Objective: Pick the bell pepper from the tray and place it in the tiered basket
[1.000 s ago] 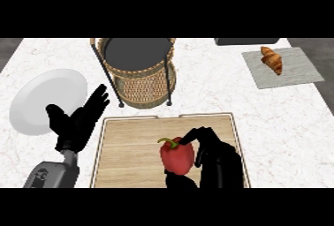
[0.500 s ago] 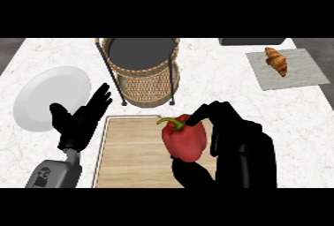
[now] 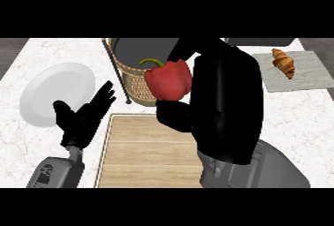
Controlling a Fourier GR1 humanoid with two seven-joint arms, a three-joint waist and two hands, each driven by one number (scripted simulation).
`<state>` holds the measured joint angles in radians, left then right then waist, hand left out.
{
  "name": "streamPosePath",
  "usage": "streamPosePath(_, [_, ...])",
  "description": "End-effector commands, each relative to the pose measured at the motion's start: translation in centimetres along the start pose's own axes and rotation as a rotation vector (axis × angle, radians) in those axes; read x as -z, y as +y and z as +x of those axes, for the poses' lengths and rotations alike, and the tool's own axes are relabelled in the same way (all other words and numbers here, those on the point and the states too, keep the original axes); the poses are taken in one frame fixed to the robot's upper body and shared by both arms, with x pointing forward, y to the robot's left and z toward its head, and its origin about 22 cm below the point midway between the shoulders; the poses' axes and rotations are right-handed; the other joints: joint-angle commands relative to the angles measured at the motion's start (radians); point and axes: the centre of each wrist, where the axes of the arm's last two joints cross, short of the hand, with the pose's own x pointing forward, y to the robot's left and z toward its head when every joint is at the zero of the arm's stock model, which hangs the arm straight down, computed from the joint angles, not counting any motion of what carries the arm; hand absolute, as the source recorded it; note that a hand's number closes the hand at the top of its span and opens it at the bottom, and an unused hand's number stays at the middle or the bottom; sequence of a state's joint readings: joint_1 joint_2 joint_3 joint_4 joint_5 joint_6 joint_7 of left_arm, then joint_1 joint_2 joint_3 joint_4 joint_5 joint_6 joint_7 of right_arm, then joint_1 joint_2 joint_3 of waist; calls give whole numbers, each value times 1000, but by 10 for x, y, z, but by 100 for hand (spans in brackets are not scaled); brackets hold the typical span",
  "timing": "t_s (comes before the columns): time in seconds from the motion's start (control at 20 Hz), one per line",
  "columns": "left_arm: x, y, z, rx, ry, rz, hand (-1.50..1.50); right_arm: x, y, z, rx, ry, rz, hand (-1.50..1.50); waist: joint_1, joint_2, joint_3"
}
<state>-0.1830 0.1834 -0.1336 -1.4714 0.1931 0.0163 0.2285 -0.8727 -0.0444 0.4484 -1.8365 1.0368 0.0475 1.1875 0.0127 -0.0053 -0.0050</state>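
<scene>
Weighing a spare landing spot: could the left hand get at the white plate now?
Likely yes: the open left hand shows right beside the white plate, with nothing between them.

No text, label, brand or number can be read here. The grey left forearm [image 3: 55,173] carries a small dark marking near the view's lower edge (too small to tell whether it is letters or a sign).
</scene>
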Motion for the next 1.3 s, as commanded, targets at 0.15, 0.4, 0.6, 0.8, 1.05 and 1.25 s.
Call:
streamPosePath(0.15, [8,-1,9,-1,2,-18,0,57,8,42,-64,215,30,150,15,8,3])
streamPosePath(0.4, [12,-13,-9,-1,-18,-38,0,112,18,54,-34,218,40,150,30,18,2])
streamPosePath(0.6, [9,-7,11,3,-21,-22,0,130,46,36,15,219,36,150,30,14,4])
streamPosePath(0.8, [16,-20,-2,10,-16,-61,0,135,79,25,33,264,44,150,51,26,2])
streamPosePath(1.05, [17,-14,12,22,-46,-93,0,143,80,16,294,321,12,150,95,35,3])
streamPosePath(1.25, [10,-26,10,18,-48,-109,0,148,97,-4,368,248,50,-150,98,33,4])
